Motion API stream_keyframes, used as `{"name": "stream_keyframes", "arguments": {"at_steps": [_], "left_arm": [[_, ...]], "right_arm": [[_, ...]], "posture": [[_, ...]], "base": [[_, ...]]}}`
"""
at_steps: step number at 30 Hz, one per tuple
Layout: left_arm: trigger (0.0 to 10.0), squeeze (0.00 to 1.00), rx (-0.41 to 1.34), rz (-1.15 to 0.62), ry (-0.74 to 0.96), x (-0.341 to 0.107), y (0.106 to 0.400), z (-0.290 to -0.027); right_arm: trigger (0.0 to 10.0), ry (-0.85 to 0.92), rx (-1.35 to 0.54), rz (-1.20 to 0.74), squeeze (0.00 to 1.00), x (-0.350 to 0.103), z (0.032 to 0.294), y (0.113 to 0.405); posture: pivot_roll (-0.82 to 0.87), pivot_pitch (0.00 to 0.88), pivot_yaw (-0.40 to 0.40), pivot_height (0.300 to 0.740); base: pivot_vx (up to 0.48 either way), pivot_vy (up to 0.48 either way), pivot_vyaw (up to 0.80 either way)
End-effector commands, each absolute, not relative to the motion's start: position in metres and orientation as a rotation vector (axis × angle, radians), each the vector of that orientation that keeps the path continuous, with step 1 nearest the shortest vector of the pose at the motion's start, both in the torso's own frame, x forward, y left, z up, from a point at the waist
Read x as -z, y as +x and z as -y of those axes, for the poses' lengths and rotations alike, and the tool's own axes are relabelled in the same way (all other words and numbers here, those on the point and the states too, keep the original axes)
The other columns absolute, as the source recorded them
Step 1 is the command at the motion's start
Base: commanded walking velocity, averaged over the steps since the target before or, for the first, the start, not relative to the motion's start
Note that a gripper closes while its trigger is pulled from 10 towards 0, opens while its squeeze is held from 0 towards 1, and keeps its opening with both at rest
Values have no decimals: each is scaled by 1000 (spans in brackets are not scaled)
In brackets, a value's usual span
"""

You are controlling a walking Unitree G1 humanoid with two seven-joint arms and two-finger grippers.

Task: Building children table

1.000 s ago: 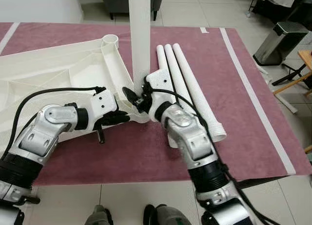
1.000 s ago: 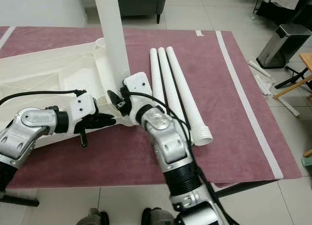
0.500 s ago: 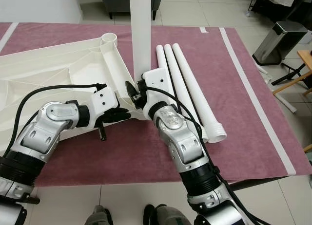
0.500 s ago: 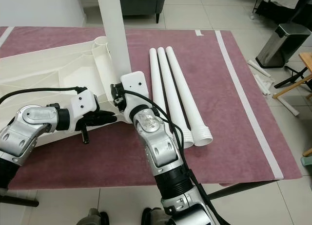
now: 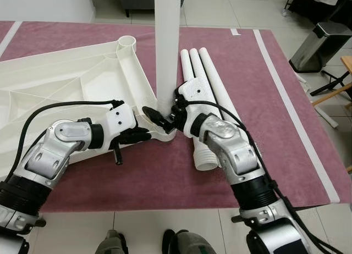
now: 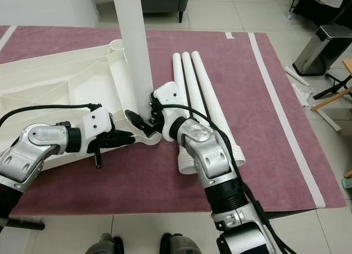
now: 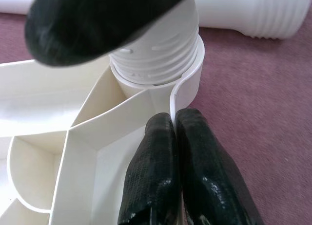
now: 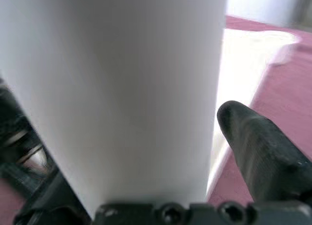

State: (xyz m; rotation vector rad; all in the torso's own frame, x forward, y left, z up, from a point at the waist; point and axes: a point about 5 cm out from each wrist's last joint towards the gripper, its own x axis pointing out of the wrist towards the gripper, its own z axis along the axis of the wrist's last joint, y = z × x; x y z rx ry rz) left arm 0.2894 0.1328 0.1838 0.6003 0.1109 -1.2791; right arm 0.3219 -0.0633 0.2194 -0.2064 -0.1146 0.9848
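Right arm has swung out wider since a moment ago, elbow now off to the side. Everything's sitting on a maroon cloth on a table above pale floor tiles, bin (image 5: 320,45) nearby. Right tool (image 5: 163,117) is gripping the upright leg (image 5: 167,45) at the tabletop (image 5: 66,83) corner socket; left tool (image 7: 181,152) is pinching the rim, fingers clenched. Spare legs (image 5: 212,83) are lying flat, pointing away.

White table top (image 5: 66,83) and white legs (image 5: 206,78) lie on a plum-red cloth (image 5: 286,127) with pale stripes
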Motion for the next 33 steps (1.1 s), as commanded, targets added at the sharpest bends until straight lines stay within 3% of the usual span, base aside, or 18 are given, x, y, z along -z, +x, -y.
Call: {"name": "stream_keyframes", "arguments": {"at_steps": [1, 2, 3, 4, 5, 17, 23, 28, 30, 33], "left_arm": [[0, 0, 1481, -94, 602, -183, 273, -121], [0, 0, 1485, -96, 604, -183, 271, -122], [0, 0, 1486, -98, 605, -183, 270, -122], [0, 0, 1486, -98, 605, -183, 270, -122], [0, 0, 1483, -100, 605, -183, 270, -123], [0, 0, 1461, -94, 598, -183, 272, -122], [0, 0, 1450, -85, 590, -184, 274, -119], [0, 0, 1441, -76, 582, -185, 276, -117], [0, 0, 1433, -64, 573, -187, 279, -114], [0, 0, 1430, -56, 568, -189, 280, -112]], "right_arm": [[9961, -195, -1056, 149, 0, -227, 62, 321], [9961, -195, -1084, 146, 0, -228, 64, 322], [4588, -198, -1106, 145, 0, -228, 66, 323], [4588, -198, -1106, 145, 0, -228, 66, 323], [0, -206, -1125, 141, 0, -228, 67, 324], [0, -179, -1192, 101, 0, -217, 62, 318], [0, -166, -1100, 67, 0, -203, 52, 314], [0, -205, -888, 20, 0, -189, 46, 322], [0, -239, -667, -48, 0, -174, 46, 331], [0, -242, -534, -96, 0, -164, 46, 335]], "posture": [[93, 163, -22, 740], [94, 162, -23, 740], [99, 160, -25, 740], [99, 160, -25, 740], [103, 158, -27, 740], [106, 152, -29, 740], [99, 152, -26, 740], [95, 157, -26, 740], [94, 162, -27, 740], [94, 164, -26, 740]], "base": [[0, 0, 0], [0, 0, 0], [0, 0, 0], [0, 0, 0], [0, 0, 0], [0, 0, 0], [0, 0, 0], [0, 0, 0], [0, 0, 0], [0, 0, 0]]}}
